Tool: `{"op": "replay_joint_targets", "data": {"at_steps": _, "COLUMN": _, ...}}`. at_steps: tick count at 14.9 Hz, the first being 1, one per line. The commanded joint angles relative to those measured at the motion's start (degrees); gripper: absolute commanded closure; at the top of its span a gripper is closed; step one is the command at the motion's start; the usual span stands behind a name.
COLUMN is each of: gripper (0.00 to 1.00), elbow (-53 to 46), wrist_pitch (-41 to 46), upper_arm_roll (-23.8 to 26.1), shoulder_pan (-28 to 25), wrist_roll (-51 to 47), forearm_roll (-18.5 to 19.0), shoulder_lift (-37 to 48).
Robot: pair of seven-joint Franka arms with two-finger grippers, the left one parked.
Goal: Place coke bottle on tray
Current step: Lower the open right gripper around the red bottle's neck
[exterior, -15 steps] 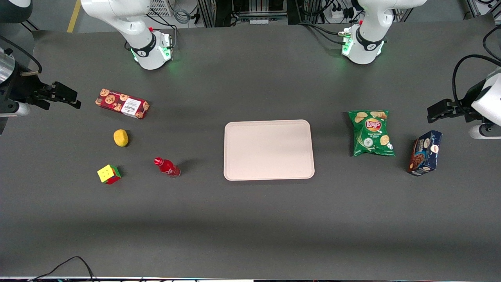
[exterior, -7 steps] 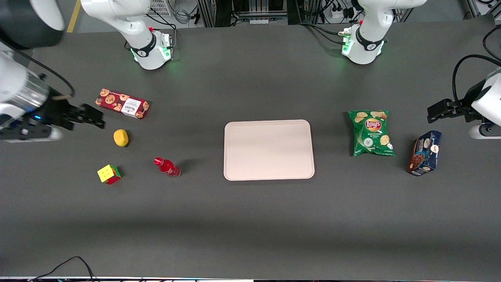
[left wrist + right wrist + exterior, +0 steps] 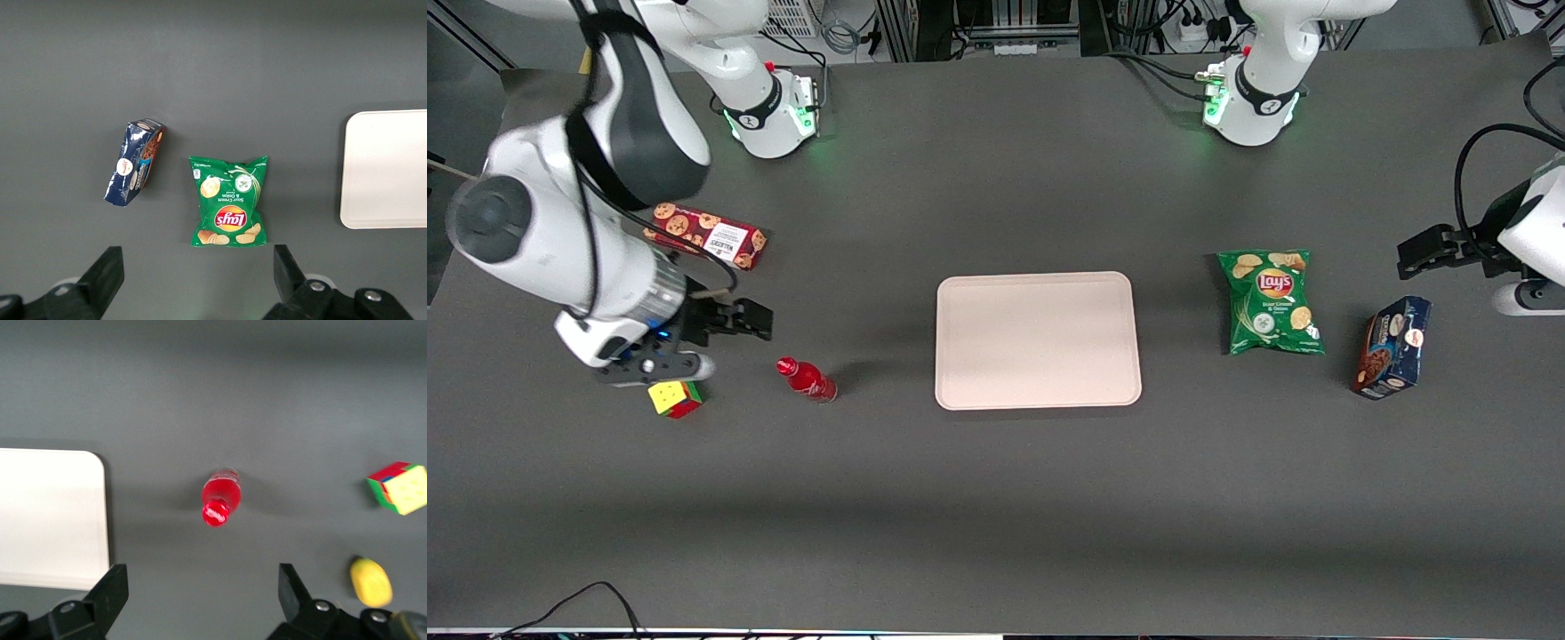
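Note:
The coke bottle [image 3: 807, 380] stands upright on the dark table, small and red with a red cap; the wrist camera looks down on its cap [image 3: 218, 503]. The pale beige-pink tray [image 3: 1037, 340] lies flat beside the bottle, toward the parked arm's end, and one rounded corner of the tray [image 3: 50, 517] shows in the right wrist view. My gripper [image 3: 749, 319] hovers above the table, a little farther from the front camera than the bottle. Its fingers [image 3: 113, 590] stand wide apart, open, with only bare table between them [image 3: 202, 587].
A coloured cube [image 3: 674, 396] sits just under my arm, near the bottle. The red cookie box [image 3: 710, 236] lies partly under the arm. A lemon [image 3: 371, 581] lies near one finger. A green chips bag [image 3: 1270, 300] and a blue box [image 3: 1392, 347] lie toward the parked arm's end.
My arm has swung in from the table's edge over the lemon toward the bottle. The lemon is now covered by the arm in the front view. Nothing on the table has moved.

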State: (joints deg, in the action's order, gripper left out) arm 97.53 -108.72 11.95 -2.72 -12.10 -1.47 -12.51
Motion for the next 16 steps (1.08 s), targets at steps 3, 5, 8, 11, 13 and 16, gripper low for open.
{"op": "replay_joint_targets", "data": {"at_steps": 3, "gripper": 0.0, "elbow": 11.2, "wrist_pitch": -12.5, "upper_arm_roll": 0.2, "shoulder_pan": -0.9, "wrist_roll": -1.9, "forearm_roll": 3.8, "shoulder_lift": -1.2}}
{"op": "replay_joint_targets", "data": {"at_steps": 5, "gripper": 0.0, "elbow": 11.6, "wrist_pitch": -13.3, "upper_arm_roll": 0.2, "shoulder_pan": -1.0, "wrist_roll": -1.9, "forearm_roll": 4.0, "shoulder_lift": -2.7}}
{"op": "replay_joint_targets", "data": {"at_steps": 8, "gripper": 0.0, "elbow": 13.1, "wrist_pitch": -17.1, "upper_arm_roll": 0.2, "shoulder_pan": -1.0, "wrist_roll": -1.8, "forearm_roll": 4.4, "shoulder_lift": -4.0}}
{"op": "replay_joint_targets", "data": {"at_steps": 11, "gripper": 0.0, "elbow": 12.9, "wrist_pitch": -19.2, "upper_arm_roll": 0.2, "shoulder_pan": -1.0, "wrist_roll": -1.9, "forearm_roll": 6.4, "shoulder_lift": -6.0}}
{"op": "replay_joint_targets", "data": {"at_steps": 13, "gripper": 0.0, "elbow": 12.8, "wrist_pitch": -19.7, "upper_arm_roll": 0.2, "shoulder_pan": -1.0, "wrist_roll": -1.9, "forearm_roll": 6.4, "shoulder_lift": -6.6}}
{"op": "replay_joint_targets", "data": {"at_steps": 16, "gripper": 0.0, "elbow": 12.7, "wrist_pitch": -20.3, "upper_arm_roll": 0.2, "shoulder_pan": -1.0, "wrist_roll": -1.9, "forearm_roll": 6.4, "shoulder_lift": -6.9}}
